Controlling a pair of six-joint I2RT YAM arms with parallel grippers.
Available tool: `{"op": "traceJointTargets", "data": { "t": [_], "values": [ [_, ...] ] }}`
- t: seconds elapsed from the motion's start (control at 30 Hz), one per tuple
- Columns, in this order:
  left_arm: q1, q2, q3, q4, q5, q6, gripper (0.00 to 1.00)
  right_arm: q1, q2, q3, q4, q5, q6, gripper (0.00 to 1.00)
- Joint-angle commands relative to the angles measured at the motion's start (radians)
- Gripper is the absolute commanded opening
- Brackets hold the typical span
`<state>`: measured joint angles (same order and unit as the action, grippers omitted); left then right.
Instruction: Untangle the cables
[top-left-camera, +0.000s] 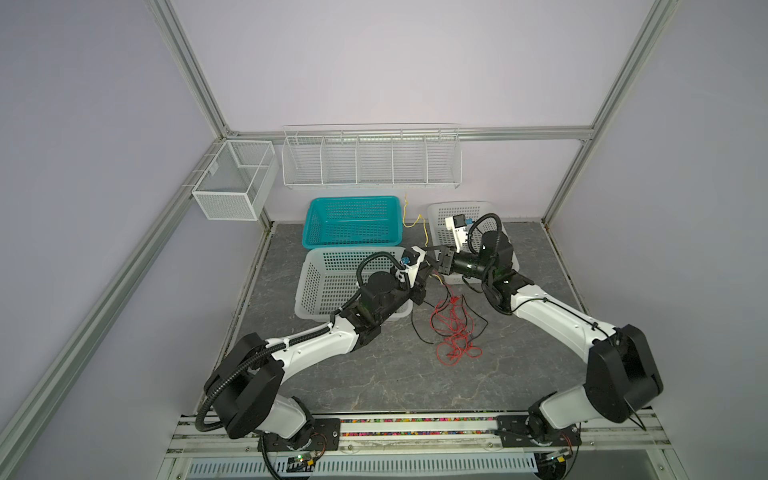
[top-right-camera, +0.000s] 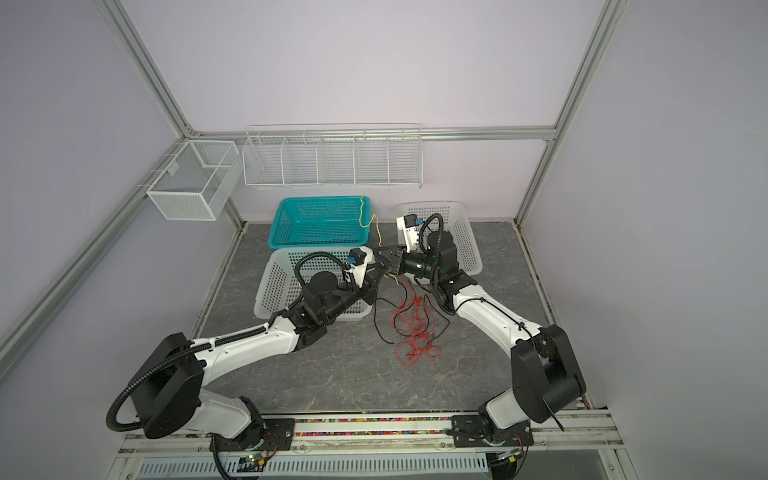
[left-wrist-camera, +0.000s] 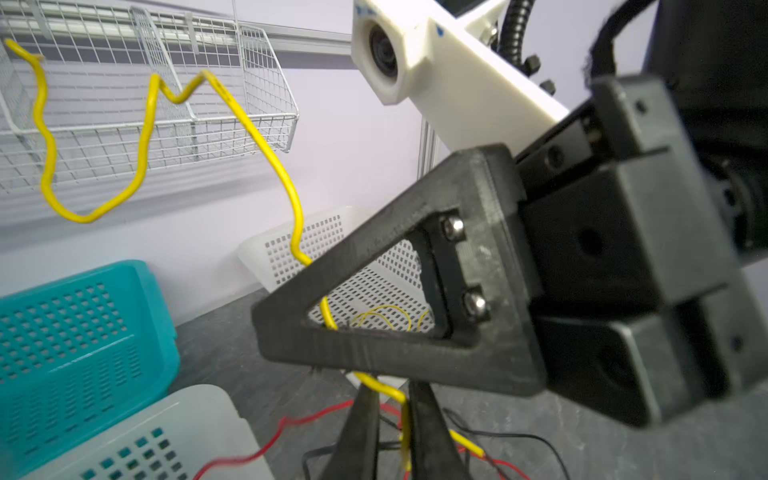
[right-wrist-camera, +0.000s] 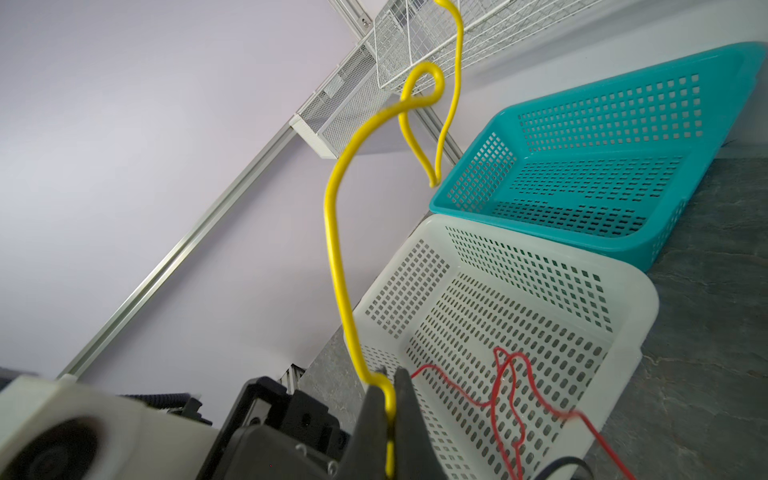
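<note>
The right gripper was clamped on a thin yellow insulated wire, its jaws tight together with the strand between them. Almost tip to tip with it, the left gripper stood with its jaws close on the same wire a little further along, and it looked pinched there too.

Both were held high above the grey marbled worktop. I judged this was to lift the yellow wire clear of the rest, with two close grips keeping the springy strand from slipping. Above the right gripper the wire's long free part stood up in stiff kinks, touching nothing. A short end poked out past the left gripper.

Below the grippers lay the loose heap of thin red and black wires. A few red strands rose from it toward the left gripper. I could not tell whether any was hooked round the yellow wire.

Behind the right gripper, a white perforated plastic basket seemed to hold fine yellow loops. That was probably where freed yellow wire was meant to go.
</note>
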<state>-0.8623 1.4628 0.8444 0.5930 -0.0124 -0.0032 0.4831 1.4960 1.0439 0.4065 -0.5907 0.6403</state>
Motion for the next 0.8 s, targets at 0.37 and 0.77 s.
{"op": "traceJointTargets", "data": {
  "t": [0.37,0.77],
  "values": [
    [0.000,-0.014,0.034,-0.042,-0.054,0.007,0.00,0.014,-0.092,0.017,-0.221,0.160,-0.177,0.06],
    [0.000,-0.004,0.097,-0.158,-0.094,0.033,0.00,0.008,-0.173,-0.037,-0.452,0.361,-0.381,0.53]
  ]
}}
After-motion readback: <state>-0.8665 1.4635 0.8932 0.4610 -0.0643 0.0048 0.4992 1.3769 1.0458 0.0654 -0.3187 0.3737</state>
